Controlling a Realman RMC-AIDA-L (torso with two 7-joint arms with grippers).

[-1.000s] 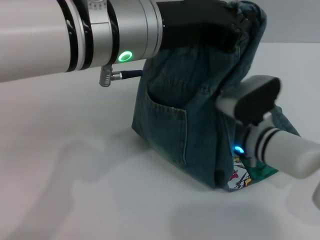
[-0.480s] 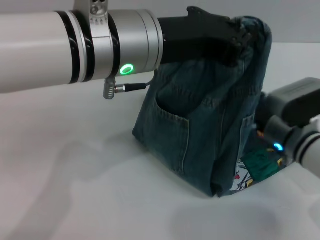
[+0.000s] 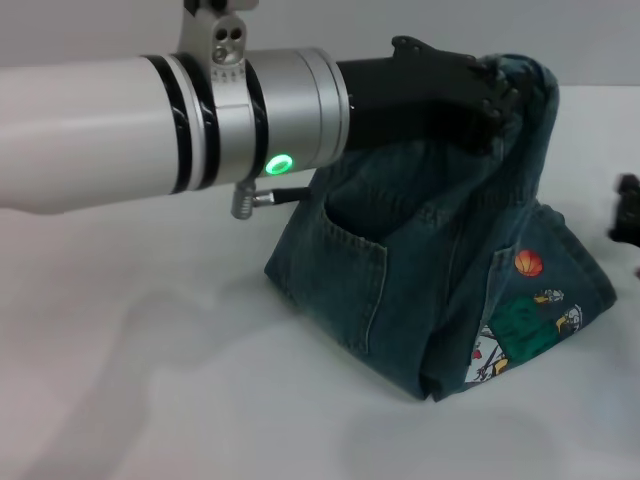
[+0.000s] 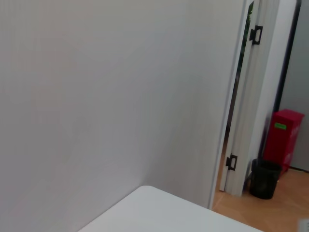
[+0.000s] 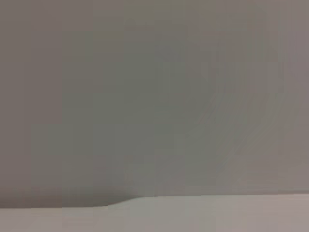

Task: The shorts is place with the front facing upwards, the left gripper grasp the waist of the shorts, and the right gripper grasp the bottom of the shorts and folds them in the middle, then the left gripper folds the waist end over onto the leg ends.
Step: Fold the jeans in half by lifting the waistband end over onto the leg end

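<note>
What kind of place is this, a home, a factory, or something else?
Probably an indoor lab or office room: a plain white table holding only the shorts, a bare white wall, and a doorway with a bin on wooden flooring.

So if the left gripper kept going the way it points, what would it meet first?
The left gripper points toward the robot's right, shut on the raised waist end of the shorts. Past that denim, the way looks free, though depth is unclear; a dark piece sits lower, at the edge.
</note>
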